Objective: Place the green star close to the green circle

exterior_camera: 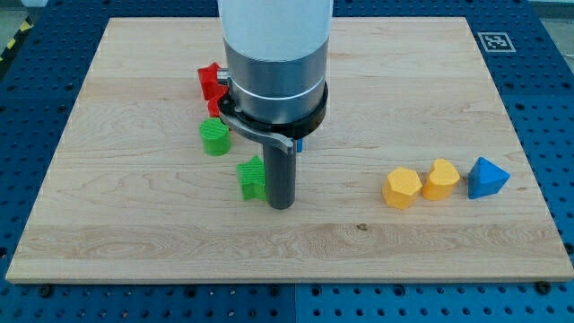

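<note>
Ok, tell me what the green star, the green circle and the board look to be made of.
Green star and green circle: probably 3D-printed plastic, matte, judging by fine ridged lines on their sides. Board: light wood, smooth and unpainted, with visible grain streaks and a small dark knot. My tip, just to the view's right of the star, looks like dark, dull plastic or rubber; I can't tell which.
</note>
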